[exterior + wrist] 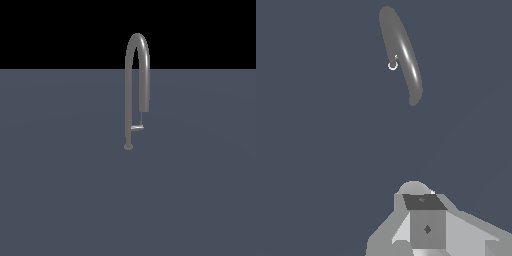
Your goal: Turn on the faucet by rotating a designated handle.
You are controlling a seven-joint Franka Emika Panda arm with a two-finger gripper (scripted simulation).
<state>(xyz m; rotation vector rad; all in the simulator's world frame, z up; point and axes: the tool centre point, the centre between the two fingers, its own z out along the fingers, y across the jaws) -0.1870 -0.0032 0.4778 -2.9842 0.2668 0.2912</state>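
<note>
The faucet (136,75) is a tall thin grey tube bent in an inverted U, standing on a small round foot in the middle of the exterior view. Its handle (137,128), a short pale lever, sticks out sideways low on the stem, toward the exterior view's right. The wrist view looks down on the faucet's arch (403,55), which has a small pale ring beside it. My gripper (426,205) shows only in the wrist view, as grey blocks well apart from the arch and touching nothing. How its jaws stand does not show.
A flat blue-grey floor (60,190) runs all round the faucet. Black background lies above its far edge.
</note>
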